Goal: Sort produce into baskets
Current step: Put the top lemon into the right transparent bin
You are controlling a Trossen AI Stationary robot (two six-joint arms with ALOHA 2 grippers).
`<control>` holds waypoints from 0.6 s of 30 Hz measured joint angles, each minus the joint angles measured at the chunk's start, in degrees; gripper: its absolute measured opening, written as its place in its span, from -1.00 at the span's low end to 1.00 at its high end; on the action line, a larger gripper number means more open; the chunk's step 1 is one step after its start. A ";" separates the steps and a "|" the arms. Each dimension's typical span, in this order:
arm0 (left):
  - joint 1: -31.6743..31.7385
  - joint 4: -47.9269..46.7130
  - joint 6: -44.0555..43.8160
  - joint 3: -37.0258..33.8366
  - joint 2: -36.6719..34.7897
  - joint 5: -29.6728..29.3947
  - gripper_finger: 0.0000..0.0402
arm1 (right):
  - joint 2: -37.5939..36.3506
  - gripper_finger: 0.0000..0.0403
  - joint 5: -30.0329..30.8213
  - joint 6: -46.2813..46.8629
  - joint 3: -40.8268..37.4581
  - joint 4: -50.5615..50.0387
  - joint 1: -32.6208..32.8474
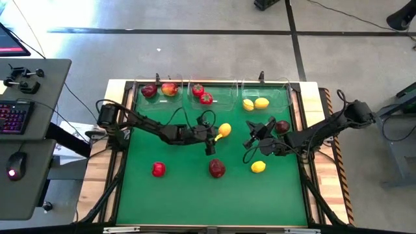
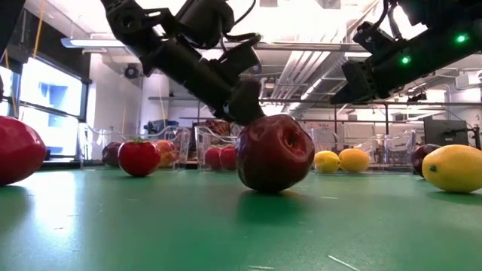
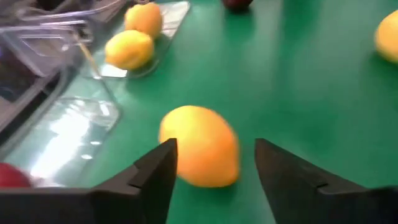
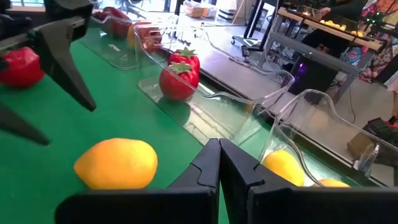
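Three clear baskets stand along the far edge. The left basket point(image 1: 159, 91) holds two apples, the middle basket point(image 1: 211, 94) two red green-topped fruits, and the right basket point(image 1: 266, 97) two lemons. My left gripper point(image 1: 216, 134) is open at mid-mat, its fingers above and just short of a lemon point(image 3: 200, 146) that rests on the mat. My right gripper point(image 1: 252, 138) is shut with nothing in it point(image 4: 219, 155), hovering right of that lemon. Loose on the mat lie a dark red apple point(image 1: 217, 169), a red fruit point(image 1: 158, 169), another lemon point(image 1: 258, 167) and a dark apple point(image 1: 282, 127).
The green mat point(image 1: 182, 195) has free room along its near edge. Wooden table borders point(image 1: 325, 169) flank it. Left of the table stands a desk with a keyboard point(image 1: 14, 117) and a mouse. The two arms lie close together at mid-mat.
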 joint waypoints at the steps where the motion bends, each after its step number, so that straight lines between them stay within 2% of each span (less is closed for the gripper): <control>1: -0.12 -0.01 -1.13 -0.01 0.00 0.38 0.09 | 0.00 -1.00 0.02 0.03 0.00 -0.05 0.00; 8: 0.23 -0.55 -6.67 -0.04 0.00 -1.00 0.34 | 0.00 -1.00 -1.32 1.33 0.00 -0.11 -0.02; 18: 2.48 2.31 -11.07 0.01 1.77 0.17 0.39 | 0.02 -1.00 -1.66 1.34 0.00 -0.21 -0.02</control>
